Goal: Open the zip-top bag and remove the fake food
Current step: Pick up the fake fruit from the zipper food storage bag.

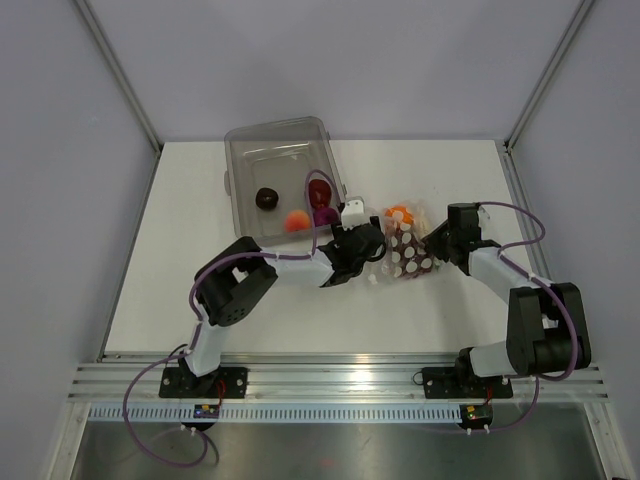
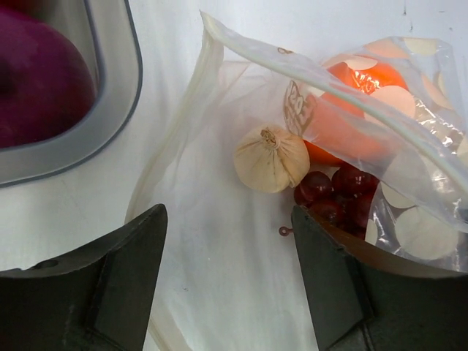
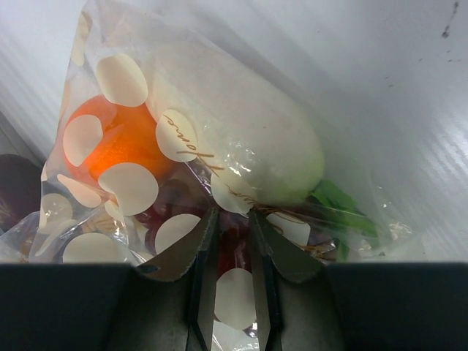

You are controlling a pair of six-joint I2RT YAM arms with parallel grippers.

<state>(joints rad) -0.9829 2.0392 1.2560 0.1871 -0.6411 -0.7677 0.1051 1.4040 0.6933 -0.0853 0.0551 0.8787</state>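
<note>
The zip-top bag, clear with white dots, lies right of the bin. In the left wrist view its mouth gapes open. Inside are a white garlic piece, an orange piece and dark grapes. My left gripper is open and empty at the bag's mouth, over the lower film; it also shows in the top view. My right gripper is slightly open over the bag's far end, beside a white radish with green leaves; it also shows in the top view.
The rigid clear bin stands at the back, left of the bag. It holds a dark red piece, a red piece, a peach piece and a purple piece. Its rim is close to my left finger.
</note>
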